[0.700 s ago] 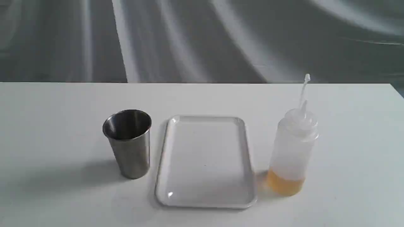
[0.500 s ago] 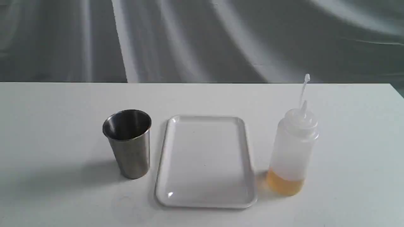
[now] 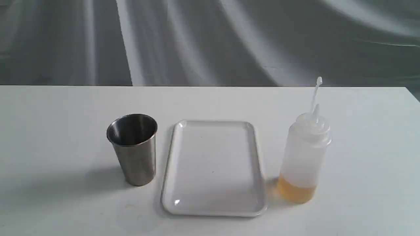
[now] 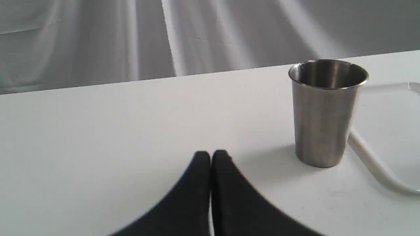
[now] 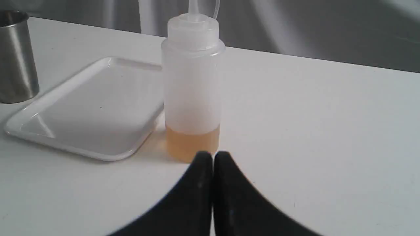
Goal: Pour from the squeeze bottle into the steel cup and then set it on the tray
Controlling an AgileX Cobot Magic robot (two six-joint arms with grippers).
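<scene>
squeeze bottle (image 3: 303,157) standing right of centre on the bench (image 3: 49,131), tray (image 3: 210,213) mid-frame, steel cup (image 3: 134,150) left. left hand (image 4: 211,155) and right hand (image 5: 212,156) both sitting pressed together, empty. risk: right hand nudging the tall bottle over before opening.

Right wrist view: squeeze bottle (image 5: 192,85) nozzle tip, steel cup (image 5: 14,55) side cut off by edges.

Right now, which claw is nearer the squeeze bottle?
Right. The right claw is held up well short of the squeeze bottle; the left claw is on the steel cup's side, across the tray from it.
</scene>
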